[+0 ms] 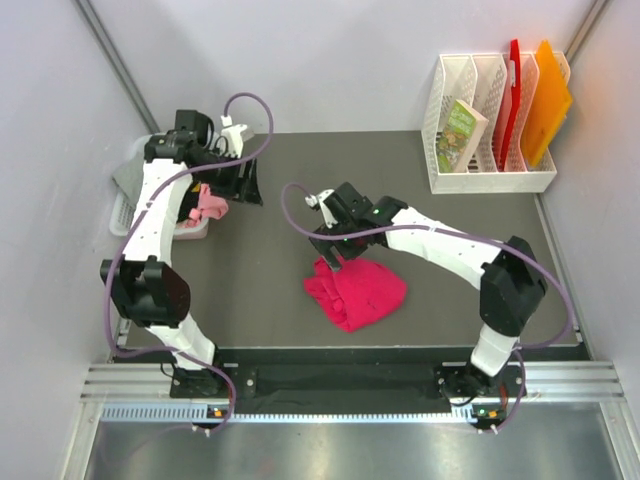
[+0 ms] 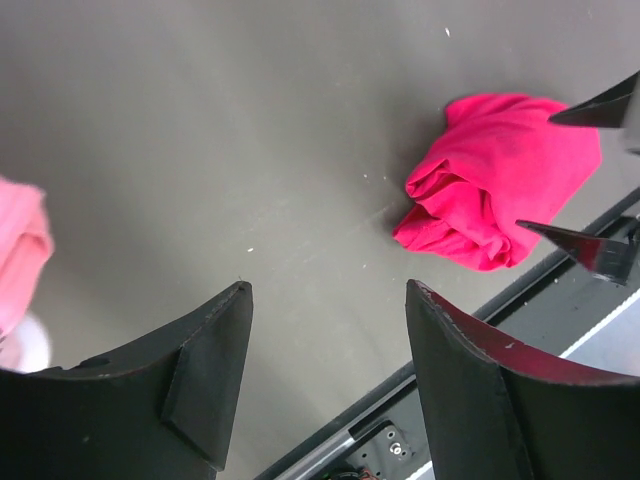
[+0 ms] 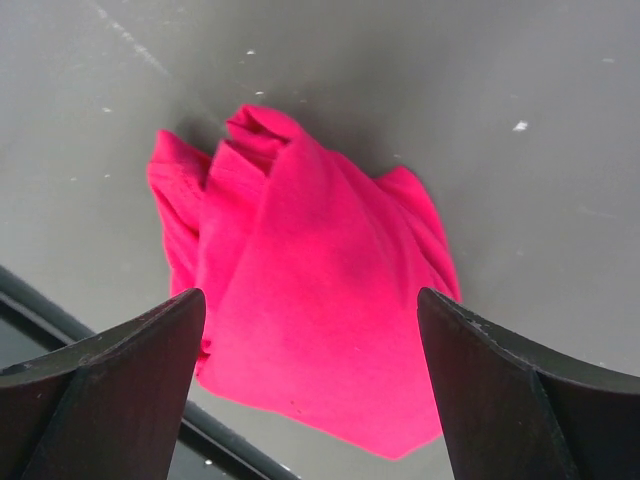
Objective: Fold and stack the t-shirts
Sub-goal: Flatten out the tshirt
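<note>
1. The red t-shirt [image 1: 355,292] lay crumpled on the table [image 1: 300,160], near the front edge.
2. The right gripper [image 1: 332,255] hung just over the shirt's left end, jaws wide apart and empty.
3. The left gripper [image 1: 245,183] was well away beside the white basket [image 1: 122,208], jaws apart and empty too.
4. The right wrist view showed the shirt's bunched folds sitting between the fingers [image 3: 150,350].

12 o'clock = away from arm bases; first t-shirt [image 1: 355,292] is lying on the table [image 1: 400,170] 6 o'clock of centre; right gripper [image 1: 330,255] is hovering over its 11 o'clock edge; basket [image 1: 125,205] is sitting at the table's 9 o'clock edge, second t-shirt [image 1: 210,203] lying at its 3 o'clock side; left gripper [image 1: 245,185] is hanging beside that; file rack [image 1: 490,180] is standing at 1 o'clock.
</note>
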